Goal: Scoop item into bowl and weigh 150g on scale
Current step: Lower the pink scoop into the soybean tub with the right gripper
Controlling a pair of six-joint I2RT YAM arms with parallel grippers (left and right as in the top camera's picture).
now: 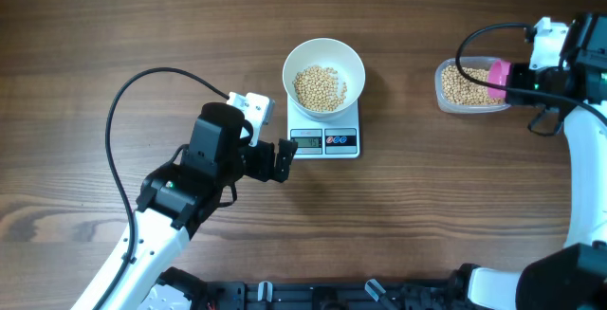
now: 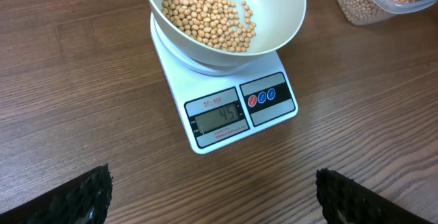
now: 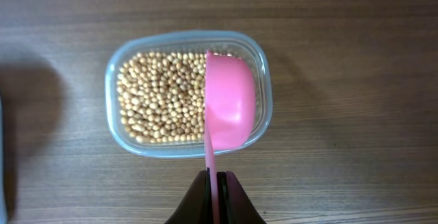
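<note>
1. Your L gripper (image 1: 284, 161) is wide open w/ nothing in it. It hangs over bare wood just off the front left corner of the small flat white rectangular kitchen scale (image 1: 324, 130). In the L wrist view its black fingers (image 2: 82, 198) sit at the bottom corners, well apart.
2. Your R gripper (image 3: 217, 181) is clamped tight on the thin handle of the pink plastic scoop (image 3: 229, 101).
3. The scoop head is over the right half of the clear rounded-rectangular plastic tub (image 3: 109, 94). Can't tell if it touches the beans or carries any.
4. The tub sits near the right edge of the brown wooden table (image 1: 114, 26), approx half full of small round tan-yellow beans (image 3: 161, 97).
5. The round smooth white bowl (image 1: 353, 59) stands on the scale platform, mid-table, a bit toward the far edge.
6. A loose pile of the same beans (image 1: 319, 86) lies in the bowl bottom, piled more to one side in the L wrist view, w/ lots of white wall showing.
7. The scale's grey LCD is lit w/ digits that look like 45. The dark button panel is beside it on the front strip.
8. Bowl and tub are well apart, w/ bare table between.
</note>
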